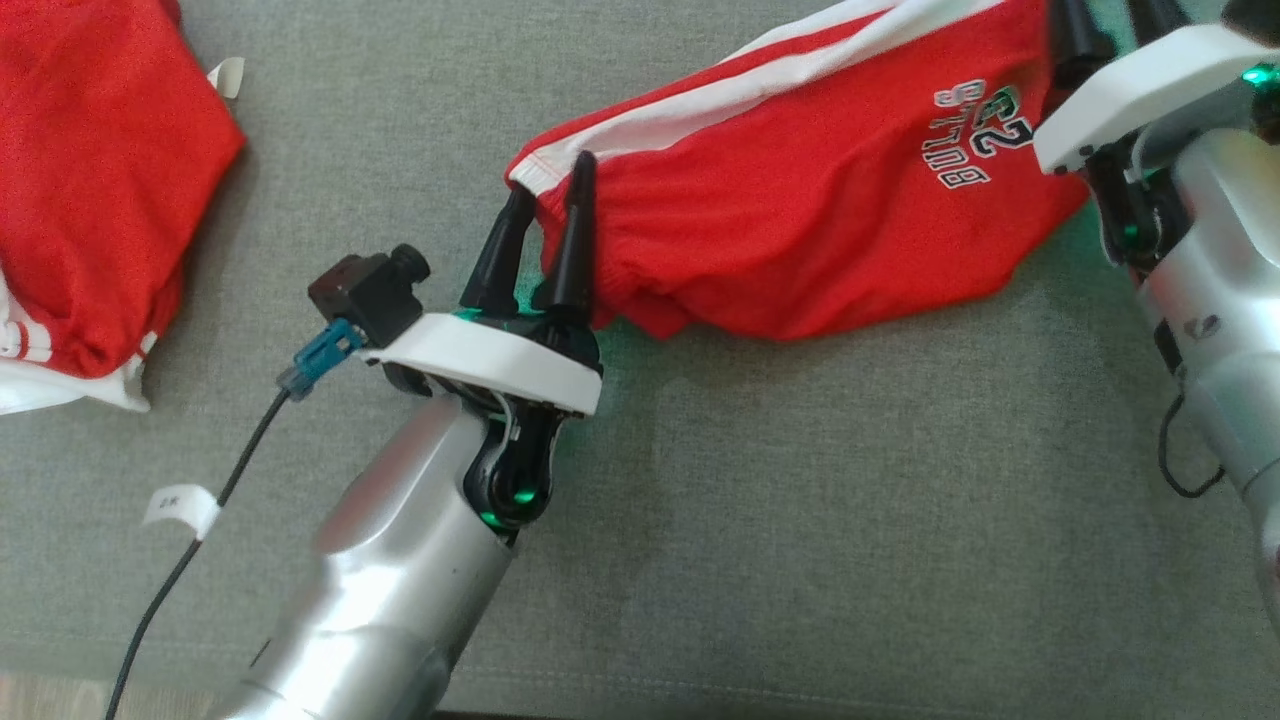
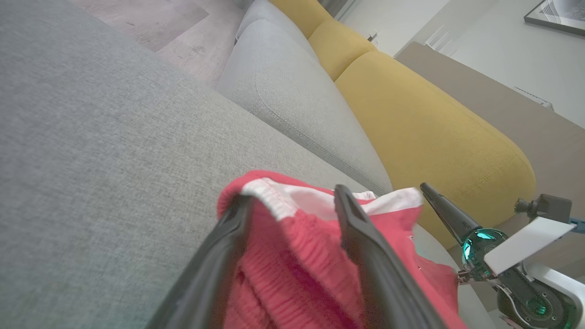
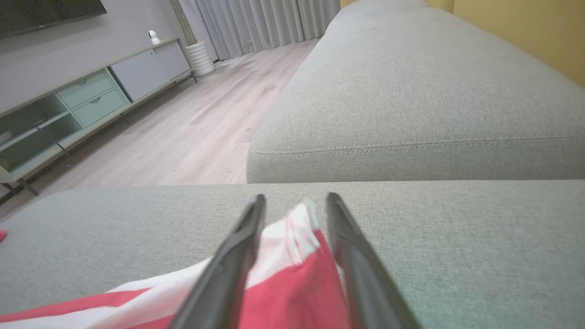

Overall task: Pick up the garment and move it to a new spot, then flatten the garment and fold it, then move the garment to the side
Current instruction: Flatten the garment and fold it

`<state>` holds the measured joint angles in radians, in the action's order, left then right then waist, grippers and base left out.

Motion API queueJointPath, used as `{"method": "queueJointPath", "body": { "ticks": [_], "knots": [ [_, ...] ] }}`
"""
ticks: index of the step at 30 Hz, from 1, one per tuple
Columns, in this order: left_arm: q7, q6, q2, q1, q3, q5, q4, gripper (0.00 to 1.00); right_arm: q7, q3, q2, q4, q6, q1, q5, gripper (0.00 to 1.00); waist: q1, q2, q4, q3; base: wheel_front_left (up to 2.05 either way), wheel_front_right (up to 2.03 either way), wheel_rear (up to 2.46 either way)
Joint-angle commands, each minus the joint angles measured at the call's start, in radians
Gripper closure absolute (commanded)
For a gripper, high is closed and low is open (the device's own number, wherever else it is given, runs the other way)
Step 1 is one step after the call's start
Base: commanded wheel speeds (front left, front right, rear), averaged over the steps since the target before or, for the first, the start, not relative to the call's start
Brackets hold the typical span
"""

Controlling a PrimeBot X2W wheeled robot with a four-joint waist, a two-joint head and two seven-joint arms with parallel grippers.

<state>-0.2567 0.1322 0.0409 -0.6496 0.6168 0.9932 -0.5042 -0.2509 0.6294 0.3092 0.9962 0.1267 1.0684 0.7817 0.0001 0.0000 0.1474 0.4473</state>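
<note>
Between the parted fingers of the left gripper [image 1: 555,178]: the gathered end of the red knit shorts with white side stripe [image 1: 820,200], loose rather than pinched. Stretched from there over the grey woven sofa seat [image 1: 800,520] to the right gripper [image 3: 296,197], likewise parted astride a white-striped corner. Well apart, left of the left gripper: a second crumpled red-and-white garment [image 1: 90,180].

garment [image 1: 800,220]: knit cloth, matt, ribbed edge | sofa [image 1: 800,500]: coarse woven cloth, matt | fingers [image 1: 575,230]: matt plastic, smooth | forearm [image 1: 400,580]: glossy smooth metal | floor [image 3: 205,123]: smooth wood, faint sheen
</note>
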Motion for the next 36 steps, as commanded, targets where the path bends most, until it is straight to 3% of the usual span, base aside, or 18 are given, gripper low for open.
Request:
{"method": "queueJointPath", "body": {
  "ticks": [1, 12, 18, 23, 25, 28, 36],
  "knots": [
    [-0.005, -0.002, 0.009, -0.003, -0.014, -0.003, 0.015, 0.0, -0.011, 0.002, -0.015, 0.001, 0.004, 0.008, -0.031, 0.0, -0.0001, 0.0, -0.001, -0.007, 0.0, 0.0, 0.0],
    [-0.005, -0.002, 0.009, 0.126, -0.084, -0.066, -0.03, 0.0, -0.006, 0.057, -0.015, 0.118, 0.004, -0.1, -0.132, 0.0, -0.0001, 0.0, -0.014, -0.064, 0.0, 0.0, 0.0],
    [-0.005, -0.002, 0.009, 0.173, -0.102, -0.088, -0.027, 0.0, 0.076, 0.11, -0.03, 0.182, 0.004, -0.152, -0.103, 0.0, -0.0001, 0.0, 0.001, -0.07, 0.0, 0.0, 0.0],
    [-0.005, -0.011, 0.009, 0.188, -0.137, -0.131, -0.01, 0.0, 0.161, 0.132, -0.05, 0.156, 0.004, -0.186, -0.023, 0.02, -0.0001, 0.0, 0.011, -0.067, 0.0, 0.0, 0.0],
    [-0.005, -0.017, 0.009, 0.192, -0.15, -0.163, -0.006, 0.0, 0.197, 0.15, -0.054, 0.124, 0.004, -0.206, 0.013, 1.0, -0.0001, 0.0, 0.012, -0.072, 0.0, 0.0, 0.0],
    [-0.005, -0.026, 0.009, 0.207, -0.174, -0.193, 0.003, 0.0, 0.191, 0.165, -0.046, 0.082, 0.004, -0.233, 0.062, 1.0, -0.0001, 0.0, 0.006, -0.091, 0.0, 0.0, 0.0],
    [-0.005, -0.056, 0.009, 0.278, -0.258, -0.282, 0.005, 0.0, 0.021, 0.175, -0.033, 0.046, 0.004, -0.326, 0.139, 1.0, -0.0001, 0.0, -0.047, -0.197, 0.0, 0.0, 0.0]
  ]
}}
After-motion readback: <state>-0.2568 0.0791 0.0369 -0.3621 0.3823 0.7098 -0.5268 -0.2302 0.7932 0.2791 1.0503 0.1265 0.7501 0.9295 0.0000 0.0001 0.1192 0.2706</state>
